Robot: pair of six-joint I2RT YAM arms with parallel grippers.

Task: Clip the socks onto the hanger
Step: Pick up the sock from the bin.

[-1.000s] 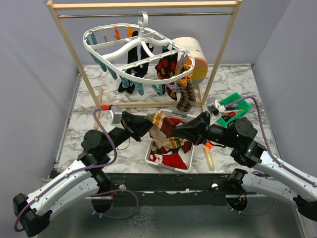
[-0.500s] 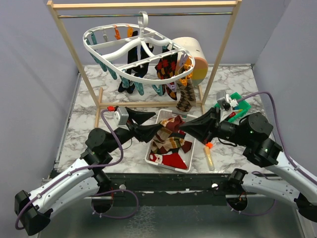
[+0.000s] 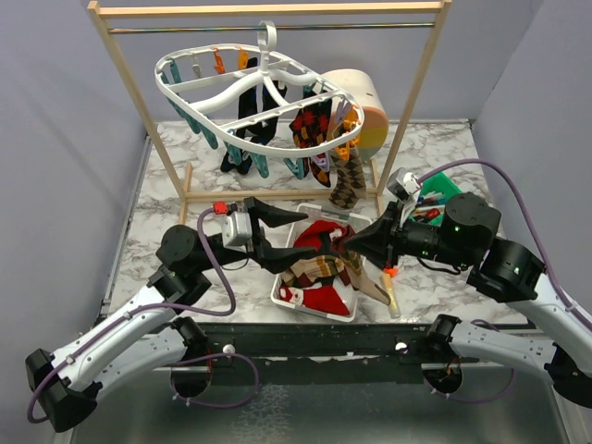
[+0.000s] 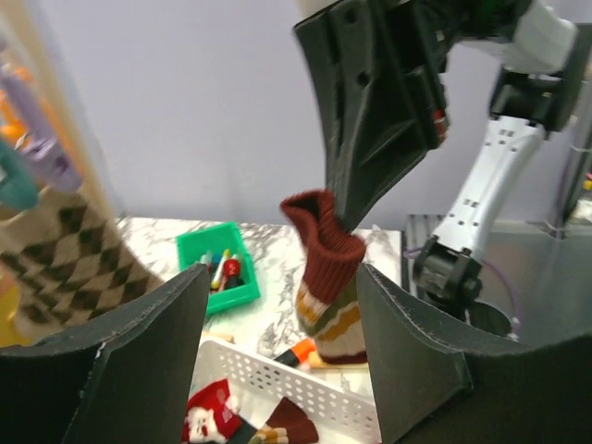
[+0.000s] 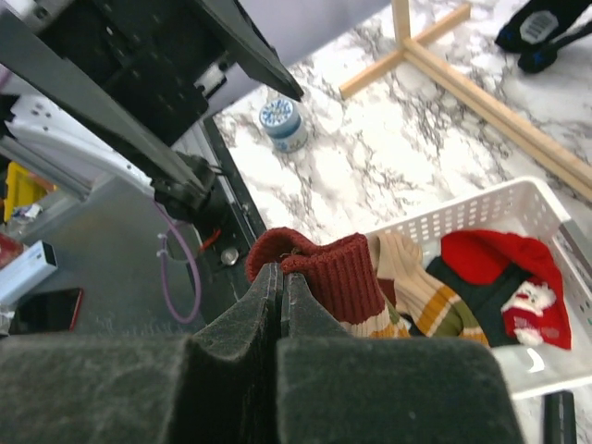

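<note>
My left gripper (image 3: 294, 237) has just sprung apart and let go. The striped sock (image 4: 328, 296) now hangs from my right gripper (image 5: 280, 275) alone, pinched tight at its red cuff above the white basket (image 3: 286, 288). It seems clear of the pile, ready for the hanger (image 3: 259, 92).

The left arm (image 3: 139, 324) is reaching forward and to the right from its base, and the left gripper (image 3: 310, 239) is holding its jaws spread wide, gripping nothing. The right arm (image 3: 518, 277) is bending in from the right, its forearm pointing left. The right gripper (image 3: 340, 242) is pressing its fingers (image 5: 231, 342) flat together on the dark red cuff of a sock (image 5: 333, 277). The two grippers are facing each other, the right's tip seemingly sitting just past the left's open fingers (image 4: 407, 342), though depth is hard to judge.
</note>
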